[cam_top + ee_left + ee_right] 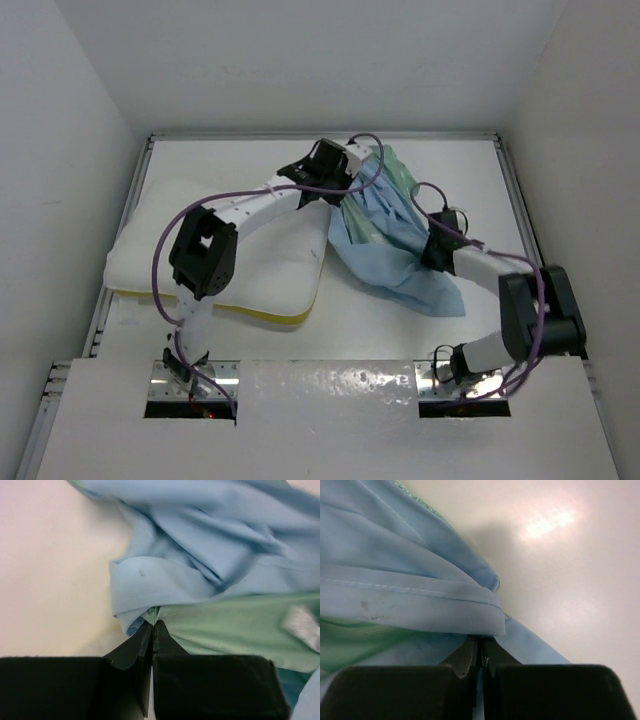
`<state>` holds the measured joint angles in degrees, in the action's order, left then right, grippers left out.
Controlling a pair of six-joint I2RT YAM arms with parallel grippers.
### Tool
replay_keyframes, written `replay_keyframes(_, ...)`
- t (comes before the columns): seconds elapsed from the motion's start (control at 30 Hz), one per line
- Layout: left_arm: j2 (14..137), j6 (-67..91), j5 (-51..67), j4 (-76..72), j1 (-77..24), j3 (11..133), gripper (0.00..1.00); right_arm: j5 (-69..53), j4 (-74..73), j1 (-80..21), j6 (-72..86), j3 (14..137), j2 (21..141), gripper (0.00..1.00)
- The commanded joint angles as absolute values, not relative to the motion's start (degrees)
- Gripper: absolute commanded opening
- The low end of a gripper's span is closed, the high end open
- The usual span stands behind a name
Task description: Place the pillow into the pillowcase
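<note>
The white pillow (pixel 260 265) with a yellow edge band lies flat at the left of the table. The pillowcase (pixel 395 250), light blue with a mint green face, is bunched up at the middle right, touching the pillow's right end. My left gripper (pixel 338 192) is shut on the pillowcase's upper left edge; in the left wrist view (pixel 152 625) the jaws pinch the green and blue fabric (pixel 220 625). My right gripper (pixel 425 240) is shut on the pillowcase's right side; in the right wrist view (pixel 482 642) the jaws pinch a blue hemmed fold (pixel 420 605).
White walls enclose the table (pixel 420 330) on three sides. A raised white shelf (pixel 330 410) with two cut-outs for the arm bases runs along the near edge. Purple cables loop over both arms.
</note>
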<state>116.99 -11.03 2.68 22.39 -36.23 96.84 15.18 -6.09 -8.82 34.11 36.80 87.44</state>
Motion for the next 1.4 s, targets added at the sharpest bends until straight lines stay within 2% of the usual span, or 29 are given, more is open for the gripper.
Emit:
replay_keyframes(0.0,120.39,-7.04,-3.69,17.58,-33.49,104.57,0.0,23.36,-9.48,-8.97,40.23,29.02,72.37,0.0)
replay_keyframes(0.07,122.77,-7.81,-3.34,20.12,-33.22,110.98,0.03,30.39,-16.59,-9.05,42.61,26.11,61.77,0.0)
replay_keyframes(0.1,125.22,-8.52,-2.47,21.69,-33.31,113.18,0.12,32.5,-18.7,-9.05,44.37,24.97,58.48,0.0)
replay_keyframes(0.13,126.38,-9.4,1.98,26.23,-33.4,117.99,0.45,35.13,-22.55,-8.97,44.99,24.61,55.49,0.0)
replay_keyframes(0.17,127.52,-12.19,4.89,29.5,-33.31,121.08,0.62,34.46,-22.76,-8.96,43.52,24.35,52.67,0.06)
replay_keyframes(0.2,129.27,-13.87,7.53,33.36,-33.4,123.9,0.78,32.45,-22.24,-8.88,37.33,24.61,48.04,0.27)
replay_keyframes(0.23,129.46,-15.45,11.3,39.58,-33.4,127.58,0.99,30.0,-19.8,-8.88,33.35,25.13,46.16,0.59)
replay_keyframes(0.27,129.03,-18.08,11.42,41.55,-33.31,127.79,1.0,24.84,-18.47,-9.05,29.05,25.83,44.66,0.94)
replay_keyframes(0.3,127.02,-19.41,10.9,42.96,-33.14,127.18,1.0,22.35,-16.98,-9.05,21.61,27.75,43.26,0.99)
replay_keyframes(0.4,123.76,-21.7,9.32,46.23,-29.02,124.37,1.0,11.37,-13.1,-8.96,9.34,35.2,45.95,0.99)
replay_keyframes(0.43,123.23,-22.32,9.75,47.19,-25.52,123.23,0.97,8.12,-13.53,-9.05,7.66,38.2,51.01,0.98)
replay_keyframes(0.47,122.7,-24.85,10.19,47.81,-23.66,122.61,0.91,4.69,-14.23,-9.05,6.43,41.36,54.46,0.88)
replay_keyframes(0.5,122.26,-27.05,10.37,48.68,-21.9,122.26,0.75,-3.69,-15.37,-8.97,3.98,48.79,58.15,0.57)
replay_keyframes(0.53,122.26,-29.85,10.37,51.56,-19.19,121.65,0.57,-7.87,-17.99,-9.05,3.43,52.96,66.19,0.18)
replay_keyframes(0.57,121.73,-37.02,10.28,53.16,-18.03,121.03,0.55,-11.74,-18.8,-9.14,3.08,56.65,70.27,0.16)
replay_keyframes(0.6,120.95,-41.09,10.28,54.57,-17.15,119.81,0.56,-16.65,-19.07,-9.31,3.08,63.48,74.14,0.24)
replay_keyframes(0.63,119.81,-44.61,11.33,54.75,-15.66,115.1,0.68,-18.35,-18.81,-9.93,3.16,66.59,81.14,0.56)
replay_keyframes(0.67,116.49,-51.26,12.03,53.8,-15.04,111.66,0.75,-19.85,-18.72,-10.28,2.38,69.32,84.43,0.66)
replay_keyframes(0.7,114.45,-55.94,11.26,49.53,-14.59,104.57,0.9,-20.82,-18.46,-10.98,1.68,74.31,90.29,0.75)
replay_keyframes(0.73,112.87,-55.99,10.9,48.09,-14.68,101.89,0.95,-20.66,-18.2,-11.25,1.23,76.62,90.35,0.75)
replay_keyframes(0.77,110.68,-61.73,11.51,47.9,-14.68,99.86,0.99,-20.57,-18.19,-11.51,0.88,78.47,95.57,0.79)
replay_keyframes(0.83,109.95,-66.34,15.18,50.17,-14.68,97.74,1.0,-21.44,-19.67,-11.86,0.35,84.44,100.44,0.79)
replay_keyframes(0.97,116.69,-70.49,18.72,57.29,-15.12,101.5,1.0,-23.47,-24.25,-13.09,-2.71,91.66,109.67,0.73)
replay_keyframes(1.07,120.13,-69.88,18.02,58.45,-15.91,101.17,1.0,-22.42,-23.65,-14.67,-3.69,90.88,110.65,0.71)
replay_keyframes(1.17,120.24,-66.38,14.34,50.04,-16.61,94.24,1.0,-21.1,-19.26,-15.03,-1.16,88.43,111.44,0.68)
replay_keyframes(1.2,119.97,-65.14,12.24,47.14,-16.79,90.83,1.0,-19.44,-17.77,-15.03,-0.62,87.2,111.79,0.63)
replay_keyframes(1.27,119.36,-63.2,11.08,41.5,-16.7,88.52,0.91,-17.06,-15.48,-15.03,0.6,87.01,112.41,0.6)
replay_keyframes(1.3,119.09,-62.76,10.64,39.92,-16.7,87.2,0.73,-15.14,-15.21,-14.86,1.57,87.53,112.76,0.57)
replay_keyframes(1.37,118.83,-62.05,10.98,39.99,-16.7,86.92,0.49,-15.29,-15.12,-14.77,2.28,88.93,113.55,0.56)
